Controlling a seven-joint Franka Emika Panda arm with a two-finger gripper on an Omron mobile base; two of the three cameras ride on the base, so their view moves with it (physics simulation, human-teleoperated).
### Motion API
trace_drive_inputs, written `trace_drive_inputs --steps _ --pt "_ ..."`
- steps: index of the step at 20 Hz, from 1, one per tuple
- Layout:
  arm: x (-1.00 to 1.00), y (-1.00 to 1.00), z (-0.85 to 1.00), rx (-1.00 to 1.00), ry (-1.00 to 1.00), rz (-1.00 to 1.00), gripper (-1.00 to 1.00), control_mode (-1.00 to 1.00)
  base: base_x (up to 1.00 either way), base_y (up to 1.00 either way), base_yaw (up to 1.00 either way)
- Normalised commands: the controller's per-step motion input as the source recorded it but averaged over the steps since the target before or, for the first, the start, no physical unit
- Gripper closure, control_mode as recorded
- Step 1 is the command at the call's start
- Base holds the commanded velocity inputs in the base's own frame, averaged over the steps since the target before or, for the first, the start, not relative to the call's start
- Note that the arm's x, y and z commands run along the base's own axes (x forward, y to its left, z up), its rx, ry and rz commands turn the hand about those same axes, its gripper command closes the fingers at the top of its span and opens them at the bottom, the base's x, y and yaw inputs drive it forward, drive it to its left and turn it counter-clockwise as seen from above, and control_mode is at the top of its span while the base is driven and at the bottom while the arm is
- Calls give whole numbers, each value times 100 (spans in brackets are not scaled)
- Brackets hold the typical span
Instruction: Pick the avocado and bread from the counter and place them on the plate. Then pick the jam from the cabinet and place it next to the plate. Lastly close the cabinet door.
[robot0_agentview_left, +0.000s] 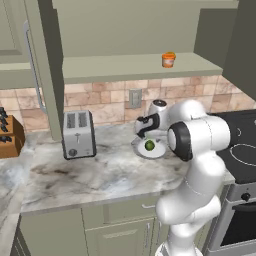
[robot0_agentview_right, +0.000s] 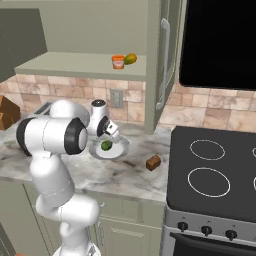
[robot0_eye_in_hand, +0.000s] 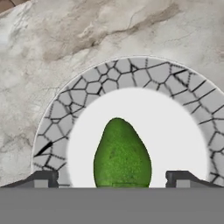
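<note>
The pear-shaped, pebbly green avocado lies on the plate's smooth white centre, between the gripper's spread fingers. The right base view shows the brown bread on the marble counter, right of the plate.

Hidden and cut-off parts

In the hand view the avocado loses its lower end, and the plate its near rim, behind the bottom band. In the left base view the arm covers the plate's right side and the bread. The fruit beside the jam looks like a mango.
</note>
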Motion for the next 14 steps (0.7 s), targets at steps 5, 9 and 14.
trace_drive_inputs --steps 5,9,14 --pt "-13 -16 69 9 1 -8 -100 -100 0 0 0" --pt "-26 -28 69 5 4 -11 -100 -100 0 0 0" --pt "-59 -41 41 0 3 -16 -100 -100 0 0 0"
